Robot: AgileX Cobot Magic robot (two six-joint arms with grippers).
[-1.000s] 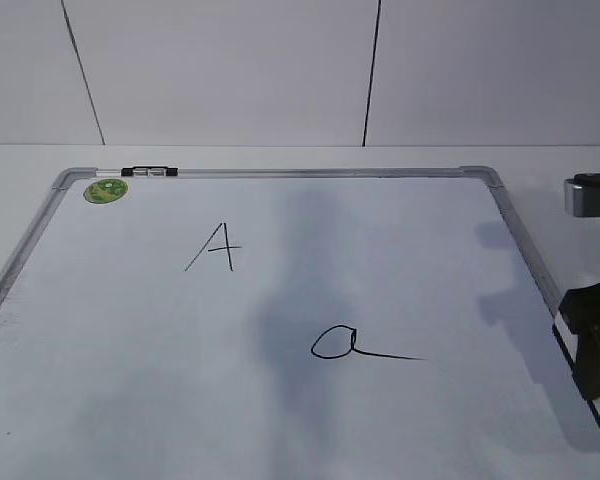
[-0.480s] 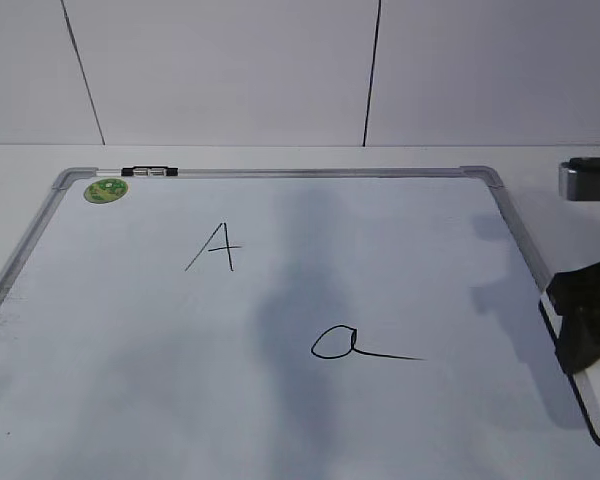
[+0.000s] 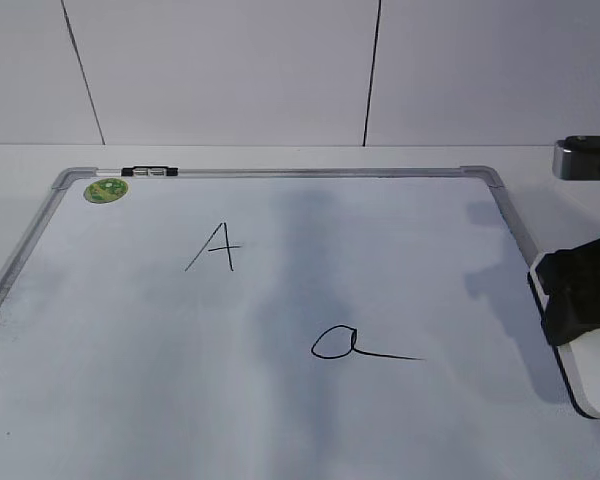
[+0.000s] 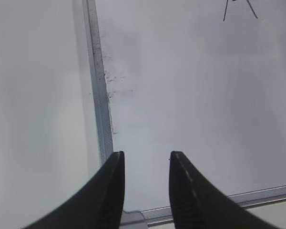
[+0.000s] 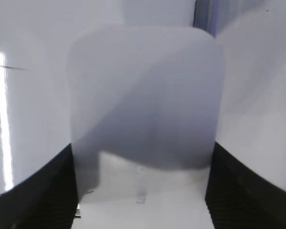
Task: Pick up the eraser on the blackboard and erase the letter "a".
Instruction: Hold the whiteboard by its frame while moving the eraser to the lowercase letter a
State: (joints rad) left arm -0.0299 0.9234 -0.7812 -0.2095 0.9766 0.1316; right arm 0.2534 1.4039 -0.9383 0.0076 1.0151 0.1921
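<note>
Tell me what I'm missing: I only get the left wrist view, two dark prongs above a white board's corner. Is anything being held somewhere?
Observer: Yes. In the right wrist view, the right hand grips the white eraser by its two sides.
Visitor: Where on the board is that?
Observer: The exterior view shows it at the blackboard frame's right edge, off to the right of the letter "a".
Visitor: Is that letter wiped?
Observer: No, its loop and tail are whole.
</note>
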